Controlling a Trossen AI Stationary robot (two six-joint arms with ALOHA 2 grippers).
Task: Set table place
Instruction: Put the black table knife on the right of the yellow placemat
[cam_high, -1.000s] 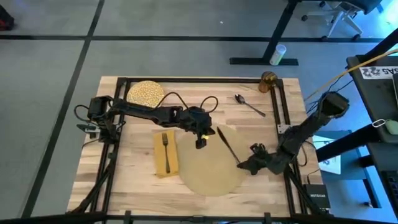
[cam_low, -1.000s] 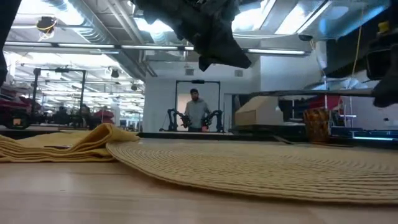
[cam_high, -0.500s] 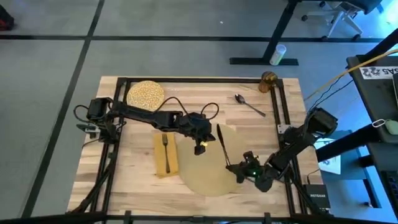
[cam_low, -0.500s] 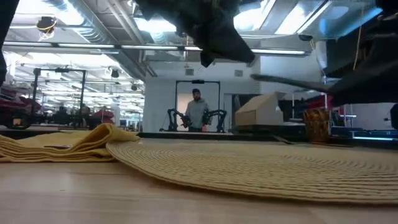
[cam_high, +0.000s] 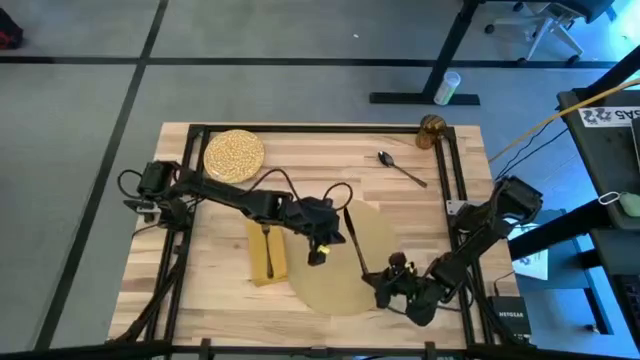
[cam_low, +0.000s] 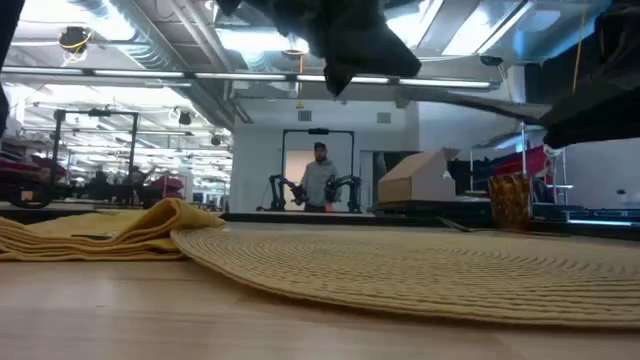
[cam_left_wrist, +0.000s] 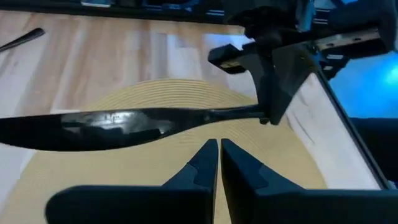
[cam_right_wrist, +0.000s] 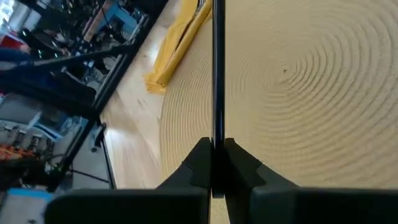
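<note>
Placemat (cam_high: 335, 270) – round, tan, flat on table (cam_high: 220, 295); knife (cam_high: 354, 240) aloft above it; fork (cam_high: 266, 236) on yellow napkin (cam_high: 266, 265); speckled plate (cam_high: 234, 154), spoon (cam_high: 400, 168), amber glass (cam_high: 432, 129) at far edge.

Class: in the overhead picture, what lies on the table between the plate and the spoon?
Nothing: in the high view, bare wooden table separates the plate from the spoon.

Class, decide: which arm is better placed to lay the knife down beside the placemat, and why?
Right. Its end effector is already shut on the knife handle, holding it lifted over the placemat. The left end effector is shut and empty, hovering above the placemat near the napkin.
</note>
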